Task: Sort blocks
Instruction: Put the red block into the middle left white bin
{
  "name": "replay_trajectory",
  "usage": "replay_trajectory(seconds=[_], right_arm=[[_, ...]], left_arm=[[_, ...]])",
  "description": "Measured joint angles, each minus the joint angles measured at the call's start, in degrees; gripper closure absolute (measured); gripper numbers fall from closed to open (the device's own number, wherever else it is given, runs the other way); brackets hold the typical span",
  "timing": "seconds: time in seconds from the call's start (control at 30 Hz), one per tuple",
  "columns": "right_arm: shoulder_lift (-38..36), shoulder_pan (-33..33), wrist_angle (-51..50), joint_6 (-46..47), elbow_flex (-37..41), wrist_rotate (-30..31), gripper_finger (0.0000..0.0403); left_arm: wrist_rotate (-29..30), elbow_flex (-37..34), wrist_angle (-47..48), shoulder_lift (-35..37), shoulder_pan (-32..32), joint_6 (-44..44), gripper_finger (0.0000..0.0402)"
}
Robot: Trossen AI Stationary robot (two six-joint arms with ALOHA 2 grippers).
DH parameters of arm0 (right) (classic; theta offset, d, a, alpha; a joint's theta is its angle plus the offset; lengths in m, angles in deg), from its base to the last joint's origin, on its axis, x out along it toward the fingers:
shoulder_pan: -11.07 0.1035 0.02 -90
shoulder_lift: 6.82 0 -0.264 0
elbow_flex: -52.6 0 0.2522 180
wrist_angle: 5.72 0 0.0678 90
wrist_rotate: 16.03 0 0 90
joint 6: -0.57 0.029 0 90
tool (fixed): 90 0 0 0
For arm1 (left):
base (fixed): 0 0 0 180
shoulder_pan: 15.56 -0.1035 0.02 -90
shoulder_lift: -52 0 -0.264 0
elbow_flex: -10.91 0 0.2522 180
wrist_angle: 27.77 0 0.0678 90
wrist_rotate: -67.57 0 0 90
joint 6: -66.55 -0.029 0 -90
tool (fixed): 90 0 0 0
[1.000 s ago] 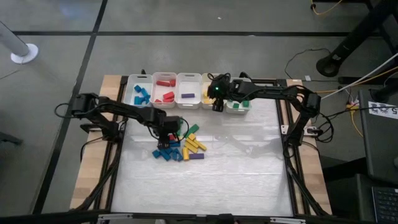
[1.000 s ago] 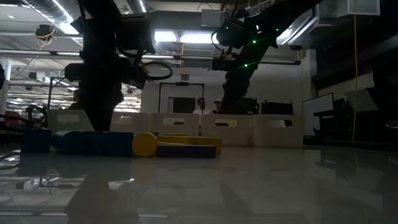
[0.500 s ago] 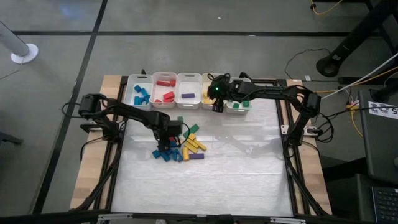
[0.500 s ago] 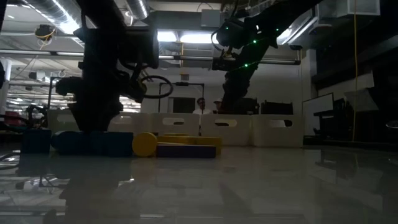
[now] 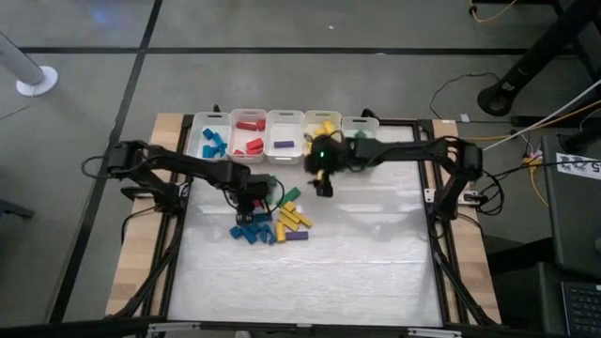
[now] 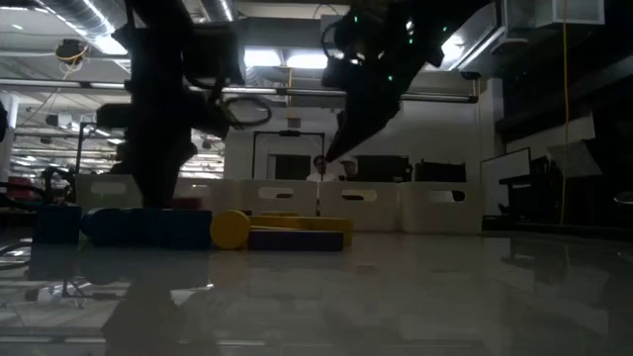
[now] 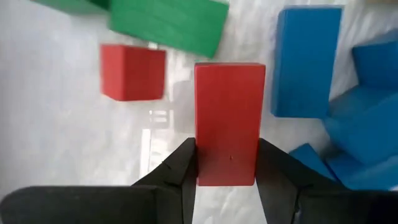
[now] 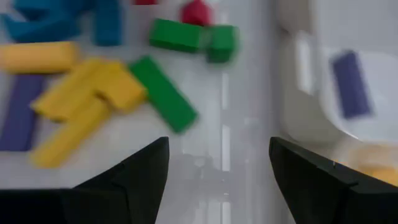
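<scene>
No legible text, label, brand name, number or sign is found in any of the views. Some dark marks are seen on a small white tag [image 5: 579,166] at the three o'clock edge of the high view, but they are too small to be read.
</scene>
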State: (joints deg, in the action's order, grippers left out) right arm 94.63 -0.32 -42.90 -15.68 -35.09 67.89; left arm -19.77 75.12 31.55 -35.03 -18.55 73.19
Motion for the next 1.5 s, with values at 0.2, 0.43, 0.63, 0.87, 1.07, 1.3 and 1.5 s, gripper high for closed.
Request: replay_trajectory(seconds=[0.2,0.43,0.63,0.87,1.07,1.3,1.5], right_arm=[[0.0,7.8,4.2,3.3,0.2,0.5,0.0127],[0.3,14.3,14.9,18.7,1.6,4.8,0.0127],[4.0,18.1,18.1,28.1,1.7,11.0,0.0127],[8.5,20.6,21.3,33.3,1.7,16.9,0.0127],[9.2,20.3,19.6,35.6,1.7,24.0,0.0127],[11.7,20.3,19.4,35.6,1.6,27.9,0.0127],[14.4,20.2,20.9,35.8,1.6,29.8,0.0127]], left_arm=[[5.9,0.0,1.1,7.4,-3.0,-2.3,0.0289],[16.8,0.0,-0.5,16.4,-8.9,-4.6,0.0289],[27.0,0.0,-5.5,20.4,-15.2,-7.8,0.0289],[29.9,0.1,-12.1,18.7,-23.0,-11.6,0.0231],[29.9,0.1,-15.1,16.3,-27.3,-11.4,0.021],[29.7,0.1,-14.7,14.9,-28.3,-9.6,0.0207],[29.7,0.1,-14.7,14.8,-28.2,-9.4,0.0206]])
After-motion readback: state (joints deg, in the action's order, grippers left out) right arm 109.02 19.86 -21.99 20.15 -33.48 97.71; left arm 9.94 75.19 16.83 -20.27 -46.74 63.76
